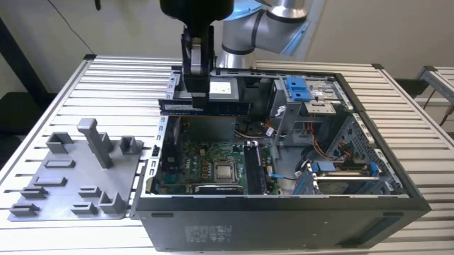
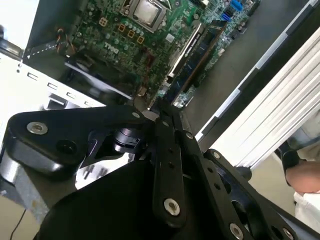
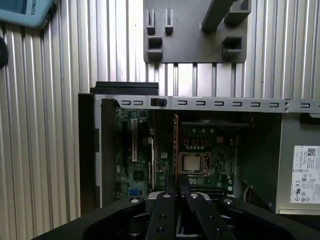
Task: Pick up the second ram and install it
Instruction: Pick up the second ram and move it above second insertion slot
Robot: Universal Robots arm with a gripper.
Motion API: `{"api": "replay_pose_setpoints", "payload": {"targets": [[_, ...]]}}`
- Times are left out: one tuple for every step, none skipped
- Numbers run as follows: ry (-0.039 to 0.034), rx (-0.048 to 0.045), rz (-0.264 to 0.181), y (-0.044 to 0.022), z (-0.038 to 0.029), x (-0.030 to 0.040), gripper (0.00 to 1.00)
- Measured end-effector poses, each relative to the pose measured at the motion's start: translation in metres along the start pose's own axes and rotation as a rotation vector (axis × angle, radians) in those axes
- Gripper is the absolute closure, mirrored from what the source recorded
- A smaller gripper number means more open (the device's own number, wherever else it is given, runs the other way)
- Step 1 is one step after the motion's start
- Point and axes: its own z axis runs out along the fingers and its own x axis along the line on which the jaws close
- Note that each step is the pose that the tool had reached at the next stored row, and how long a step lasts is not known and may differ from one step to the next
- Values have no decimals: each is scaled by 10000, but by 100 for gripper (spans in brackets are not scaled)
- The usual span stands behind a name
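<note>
The second ram (image 1: 212,108) is a bluish-green stick held level and edge-down above the open computer case (image 1: 284,212), over its back-left part in the exterior view. My gripper (image 1: 199,100) hangs straight down and is shut on the stick's upper edge near its middle. In the first wrist view the ram (image 3: 176,145) shows edge-on as a thin line running out from between the fingers (image 3: 165,200), above the motherboard (image 3: 200,150). The motherboard's long black slots (image 1: 253,169) lie lower, beside the processor (image 1: 225,171), with a dark stick standing in one of them.
The grey tray (image 1: 71,180) with its upright blocks lies on the slatted table at the exterior view's left of the case. Drive bays with blue clips (image 1: 301,90) and cables fill the case's right side. A person's hand (image 2: 305,175) shows beyond the table edge.
</note>
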Motion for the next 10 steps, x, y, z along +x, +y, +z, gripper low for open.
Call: {"api": "replay_pose_setpoints", "payload": {"targets": [[-1,0,0,-22,1,0,87],[-1,0,-1,-43,1,-1,87],[-1,0,0,-63,1,-1,87],[0,0,0,-85,1,-1,87],[0,0,0,-106,1,-2,87],[0,0,1,-127,1,-2,87],[-1,0,0,-147,2,-3,87],[-1,1,0,-168,2,-3,87],[-1,0,0,-187,3,-3,87],[0,0,0,-207,2,-4,87]]}}
